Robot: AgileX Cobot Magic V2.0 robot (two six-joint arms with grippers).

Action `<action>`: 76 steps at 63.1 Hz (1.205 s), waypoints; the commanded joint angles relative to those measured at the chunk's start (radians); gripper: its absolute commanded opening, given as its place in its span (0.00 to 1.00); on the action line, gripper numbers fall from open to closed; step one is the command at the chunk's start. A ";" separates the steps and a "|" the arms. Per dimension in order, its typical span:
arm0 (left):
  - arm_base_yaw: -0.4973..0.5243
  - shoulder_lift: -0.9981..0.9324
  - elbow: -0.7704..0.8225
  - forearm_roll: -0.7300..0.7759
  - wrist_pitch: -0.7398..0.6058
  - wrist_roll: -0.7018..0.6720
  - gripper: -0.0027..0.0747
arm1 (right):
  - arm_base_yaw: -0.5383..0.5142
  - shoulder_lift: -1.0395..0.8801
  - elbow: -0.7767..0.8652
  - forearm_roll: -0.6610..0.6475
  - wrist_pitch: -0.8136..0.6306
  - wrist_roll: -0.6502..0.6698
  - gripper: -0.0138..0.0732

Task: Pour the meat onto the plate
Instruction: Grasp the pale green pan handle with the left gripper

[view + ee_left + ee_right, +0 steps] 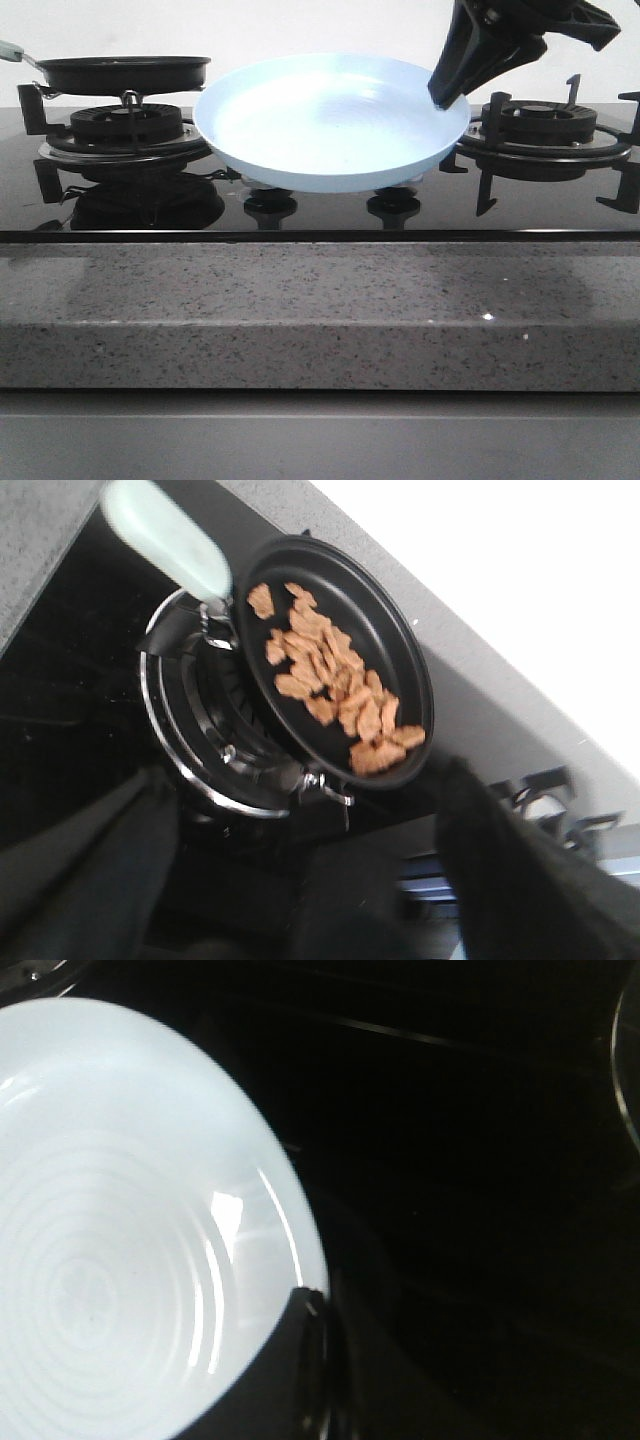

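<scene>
The pale blue plate (pixel 320 120) hangs tilted over the middle of the stove, empty. My right gripper (pixel 448 92) is shut on its right rim. In the right wrist view one dark finger lies over the edge of the plate (pixel 100 1210), where the right gripper (pixel 318 1305) pinches it. The meat (pixel 335 685), many small orange-brown pieces, lies in the black frying pan (pixel 400 650) on the left burner. My left gripper (pixel 310 880) hovers open at some distance from the pan, nothing between its fingers. The front view shows the pan (pixel 120 72) side-on, its meat hidden.
The pan's pale handle (pixel 165 535) points away from the plate, toward the left edge. A second burner grate (pixel 540 125) stands at the right behind my right arm. Two stove knobs (pixel 270 203) sit under the plate. A grey stone counter edge (pixel 320 310) runs along the front.
</scene>
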 commanded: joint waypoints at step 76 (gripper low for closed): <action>0.045 0.384 -0.279 -0.311 0.011 0.141 0.61 | 0.001 -0.047 -0.027 0.010 -0.033 -0.009 0.09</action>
